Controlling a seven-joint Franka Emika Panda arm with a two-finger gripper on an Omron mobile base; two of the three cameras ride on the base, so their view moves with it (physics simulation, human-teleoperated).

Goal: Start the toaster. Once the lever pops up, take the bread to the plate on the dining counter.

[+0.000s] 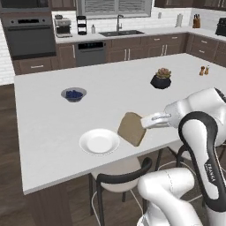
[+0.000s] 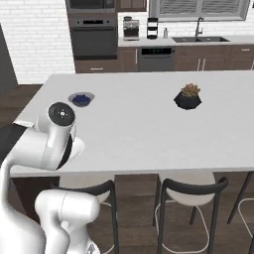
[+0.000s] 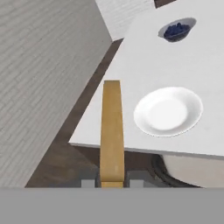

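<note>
My gripper point(image 1: 145, 122) is shut on the bread point(image 1: 132, 128), a tan-brown slice held upright just to the right of the plate point(image 1: 99, 141) and above the dining counter point(image 1: 53, 119). In the hand view the bread point(image 3: 112, 131) shows edge-on between the fingertips point(image 3: 89, 182), with the round white plate point(image 3: 168, 110) to its right near the edge of the dining counter point(image 3: 135, 65). In the right base view my own arm hides most of the plate point(image 2: 78, 145). A black toaster point(image 1: 220, 27) stands on the back counter at the far right.
A small bowl of blue berries point(image 1: 73, 94) sits beyond the plate. A potted succulent in a black pot point(image 1: 161, 79) stands mid-counter, with salt and pepper shakers point(image 1: 204, 70) further right. Dark-backed stools point(image 1: 119, 176) stand under the counter's near edge.
</note>
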